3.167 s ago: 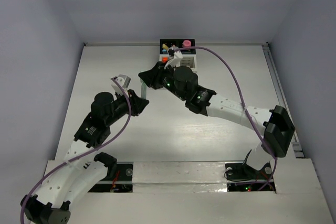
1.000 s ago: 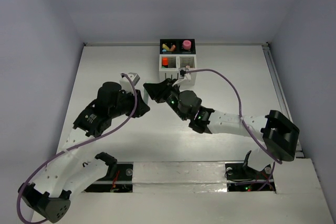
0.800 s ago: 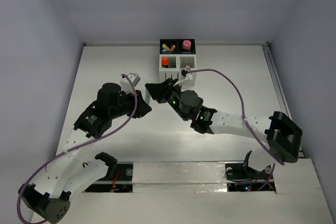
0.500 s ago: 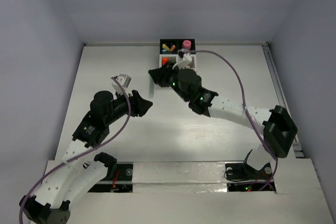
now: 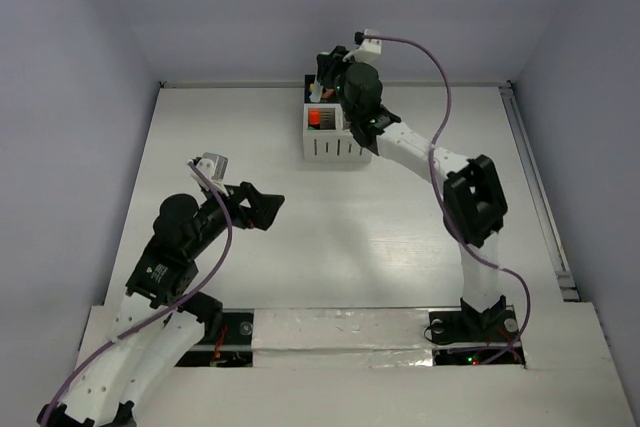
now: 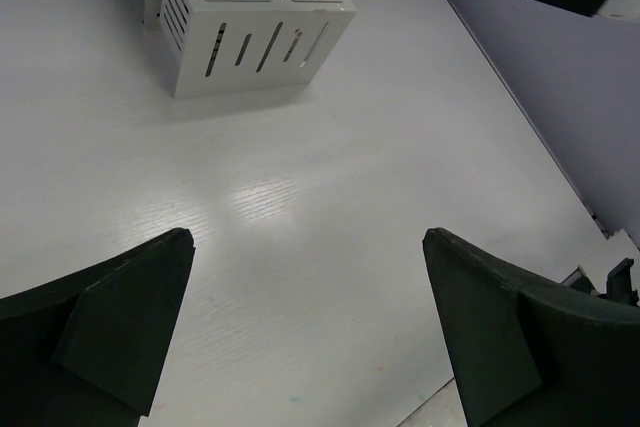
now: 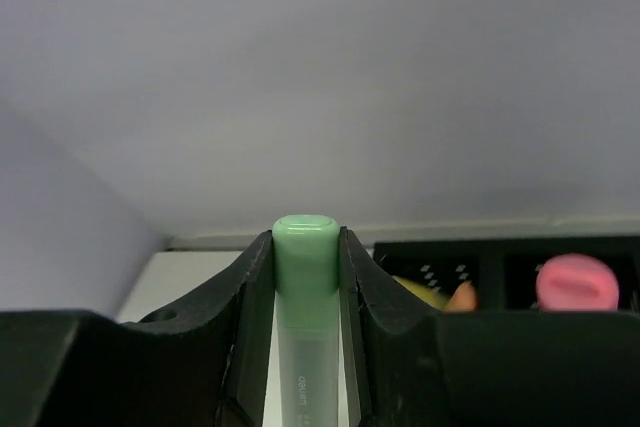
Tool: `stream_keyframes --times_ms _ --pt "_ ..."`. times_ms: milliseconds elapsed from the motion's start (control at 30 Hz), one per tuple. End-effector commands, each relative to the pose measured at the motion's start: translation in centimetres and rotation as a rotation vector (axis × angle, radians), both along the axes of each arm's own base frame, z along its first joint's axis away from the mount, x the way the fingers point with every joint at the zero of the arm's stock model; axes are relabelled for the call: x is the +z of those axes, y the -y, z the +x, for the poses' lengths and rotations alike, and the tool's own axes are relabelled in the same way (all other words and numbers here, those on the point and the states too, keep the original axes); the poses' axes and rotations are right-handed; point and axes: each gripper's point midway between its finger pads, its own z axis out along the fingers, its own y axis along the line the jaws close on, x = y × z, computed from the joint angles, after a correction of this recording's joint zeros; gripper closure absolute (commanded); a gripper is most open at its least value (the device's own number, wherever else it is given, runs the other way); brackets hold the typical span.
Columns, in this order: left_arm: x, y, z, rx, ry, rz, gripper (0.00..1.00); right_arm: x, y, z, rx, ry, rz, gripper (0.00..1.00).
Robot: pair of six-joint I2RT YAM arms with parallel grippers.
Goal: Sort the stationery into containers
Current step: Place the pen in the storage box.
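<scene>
Organizer point(image 6: 250, 42) of four compartments stands well ahead of the left gripper point(image 6: 310, 247), whose fingers are spread wide with nothing between them. Right gripper point(image 7: 306, 245) hangs near its black rear compartments, fingers pinching a green highlighter point(image 7: 304, 282). A pink cap point(image 7: 575, 282) sits to the right of those fingers.

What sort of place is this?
Probably a robot lab's test cell: a left arm and right arm mounted at a white table, plain walls boxing it in, a desk organizer, and a green highlighter in the right gripper.
</scene>
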Motion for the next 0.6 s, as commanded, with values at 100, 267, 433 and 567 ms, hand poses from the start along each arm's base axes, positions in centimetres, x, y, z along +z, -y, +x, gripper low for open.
stream_keyframes --times_ms 100,267,433,567 --pt "1.0 -0.4 0.6 -0.016 0.068 -0.027 0.01 2.9 0.5 5.2 -0.145 0.231 -0.149 1.0" --pt "0.6 -0.2 0.7 -0.036 0.054 -0.029 0.01 1.6 -0.1 8.7 -0.184 0.274 -0.2 1.0" --pt "0.4 -0.2 0.8 -0.033 0.046 -0.024 0.01 0.3 0.0 10.0 -0.2 0.283 -0.229 1.0" --pt "0.3 -0.2 0.9 -0.031 0.039 -0.021 0.01 -2.4 0.0 10.1 -0.202 0.262 -0.263 1.0"
